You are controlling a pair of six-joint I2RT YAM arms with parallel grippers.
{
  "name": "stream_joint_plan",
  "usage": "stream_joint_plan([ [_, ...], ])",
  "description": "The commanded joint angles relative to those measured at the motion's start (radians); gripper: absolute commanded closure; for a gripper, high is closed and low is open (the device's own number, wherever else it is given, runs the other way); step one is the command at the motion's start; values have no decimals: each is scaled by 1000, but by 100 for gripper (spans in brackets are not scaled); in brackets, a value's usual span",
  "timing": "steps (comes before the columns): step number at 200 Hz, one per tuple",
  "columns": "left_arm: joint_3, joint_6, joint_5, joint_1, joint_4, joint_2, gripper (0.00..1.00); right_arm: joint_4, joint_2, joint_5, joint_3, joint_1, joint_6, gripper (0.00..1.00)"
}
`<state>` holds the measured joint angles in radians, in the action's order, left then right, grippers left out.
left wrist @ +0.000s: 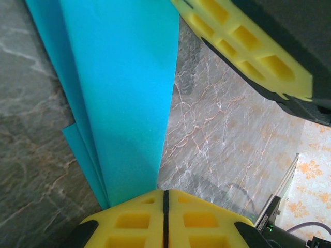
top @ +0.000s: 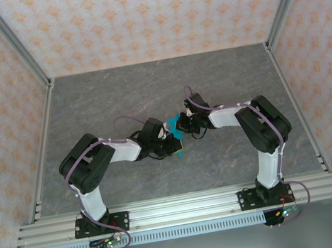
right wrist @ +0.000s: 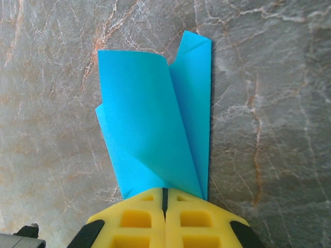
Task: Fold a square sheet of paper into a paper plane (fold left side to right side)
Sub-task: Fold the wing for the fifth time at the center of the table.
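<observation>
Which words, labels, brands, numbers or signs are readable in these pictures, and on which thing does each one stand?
No text can be read.
The paper is plain blue, with no print.
The left gripper and the right gripper are plain yellow, with no marks.
The wallpaper has orange ornaments, no letters.
The boards at the arm bases are too small to read.

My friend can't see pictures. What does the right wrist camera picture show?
The right gripper, with yellow fingers shut, pinches the near end of a folded blue paper. The paper fans out in overlapping layers away from the camera, over a grey marbled table.
</observation>
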<state>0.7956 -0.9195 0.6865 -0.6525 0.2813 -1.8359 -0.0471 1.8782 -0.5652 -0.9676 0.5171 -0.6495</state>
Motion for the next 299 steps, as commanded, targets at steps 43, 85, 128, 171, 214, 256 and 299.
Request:
stream_joint_plan([
  [43, 26, 11, -17, -20, -78, 90, 89, 148, 42, 72, 43, 3, 21, 100],
  [85, 20, 43, -54, -9, -119, 118, 89, 149, 43, 72, 43, 3, 21, 100],
  [128, 41, 39, -27, -9, -81, 48, 89, 147, 44, 70, 43, 4, 22, 100],
  [171, 20, 35, -18, -11, -52, 10, 89, 148, 47, 70, 41, 3, 22, 100],
  [214, -1, 34, -25, -21, -48, -11, 89, 148, 46, 68, 43, 3, 21, 100],
  [256, -33, 45, -69, -26, -102, -13, 90, 116, 7, 55, 40, 3, 23, 100],
  [299, -19, 69, -128, -47, -183, -20, 93, 51, -148, 33, 51, 2, 42, 100],
])
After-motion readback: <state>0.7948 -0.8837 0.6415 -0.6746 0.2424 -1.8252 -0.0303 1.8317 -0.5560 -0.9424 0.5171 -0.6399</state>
